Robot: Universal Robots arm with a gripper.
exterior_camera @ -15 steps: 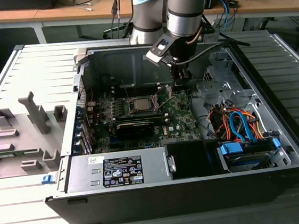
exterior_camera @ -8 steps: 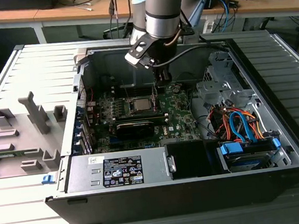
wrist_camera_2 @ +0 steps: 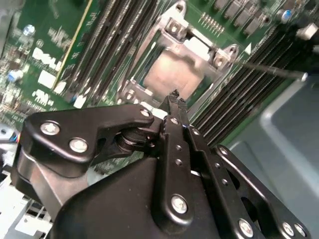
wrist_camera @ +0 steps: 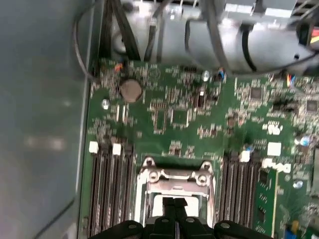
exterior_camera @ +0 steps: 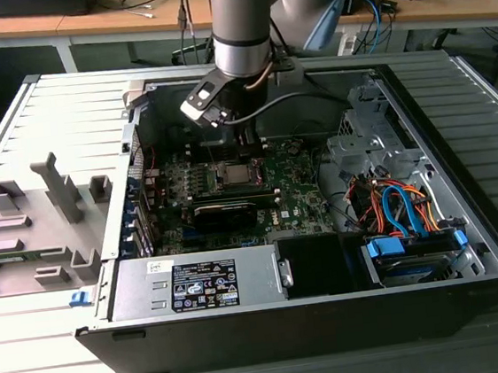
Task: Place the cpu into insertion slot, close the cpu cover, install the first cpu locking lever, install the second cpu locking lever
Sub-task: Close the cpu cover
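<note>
Your fingers (wrist_camera_2: pixel 174 105) are clenched tip to tip with nothing visible between them. They hang just over one edge of the insertion slot (wrist_camera_2: pixel 149 88). In the first wrist view, the fingers (wrist_camera: pixel 169 204) line up with the slot's middle.

The cpu (wrist_camera_2: pixel 172 74) lies directly ahead of the tips and slightly below them. It sits flat in the slot, and its silver-grey top shows through the window of the cpu cover (wrist_camera_2: pixel 192 47). The cover looks lowered around the chip, so I judge the seating and closing steps to be done.

A thin metal rod (wrist_camera_2: pixel 271 69), probably a locking lever, runs out from the cover's corner. Its long axis crosses the memory slots (wrist_camera_2: pixel 239 99) on that side, and it stays clear of your fingertips. You can't tell from here whether it is latched.

Further out, in the exterior view, the insertion slot (exterior_camera: pixel 233 174) sits toward the far side of the green board. It is nearer the left wall than the right wall of the open computer case (exterior_camera: pixel 469 243), with memory slots flanking it.
</note>
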